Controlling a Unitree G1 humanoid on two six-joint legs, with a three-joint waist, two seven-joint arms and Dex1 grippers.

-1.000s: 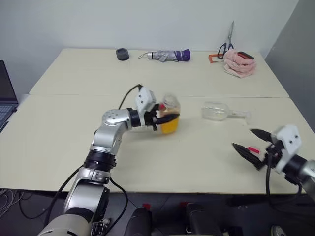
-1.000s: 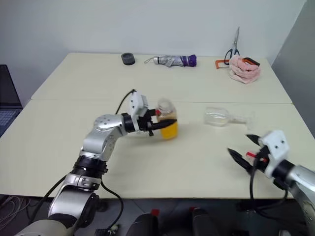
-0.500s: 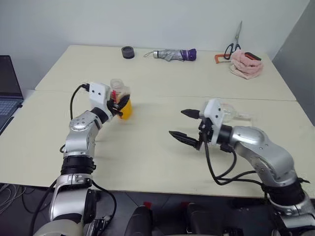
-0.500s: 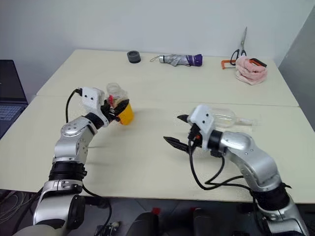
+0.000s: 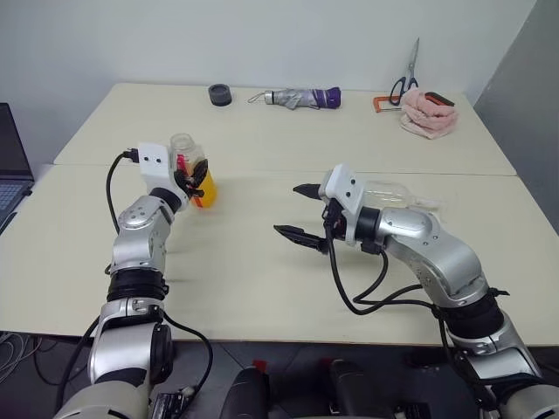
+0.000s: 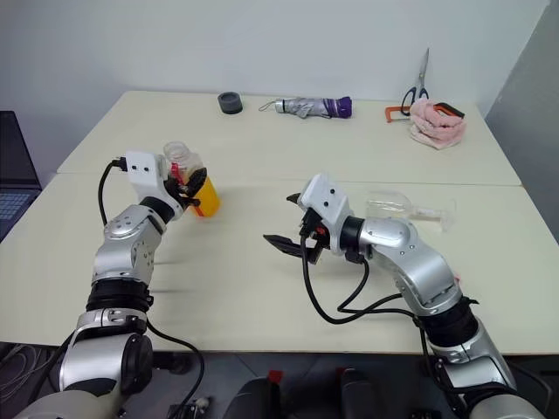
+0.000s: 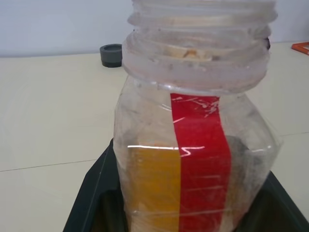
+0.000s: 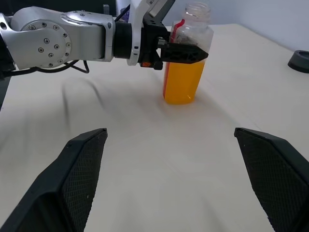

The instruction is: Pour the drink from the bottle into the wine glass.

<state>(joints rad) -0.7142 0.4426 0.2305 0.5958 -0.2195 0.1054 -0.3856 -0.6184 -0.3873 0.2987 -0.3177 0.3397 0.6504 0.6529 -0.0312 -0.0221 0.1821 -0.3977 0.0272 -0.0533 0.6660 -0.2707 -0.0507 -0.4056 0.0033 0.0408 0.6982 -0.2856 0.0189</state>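
Left gripper [image 8: 186, 52] clamped on the bottle [image 5: 190, 170]; right gripper [image 5: 299, 212] spread wide and empty.

The bottle stood upright on the table [image 5: 262, 271], uncapped, its orange drink [image 8: 181, 84] filling the lower half beside a red label strip [image 7: 200, 159]. The right gripper hovered mid-table, pointing toward the bottle, well apart from it. The wine glass [image 5: 389, 195] lay on its side just behind the right arm.

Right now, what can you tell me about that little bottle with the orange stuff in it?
The bottle is small, clear plastic with a squarish body, a vertical red label strip and a threaded neck with no cap on. Orange-yellow drink fills roughly its lower half. It stands upright on the cream table, toward the robot's left, with the left gripper shut around its upper body.
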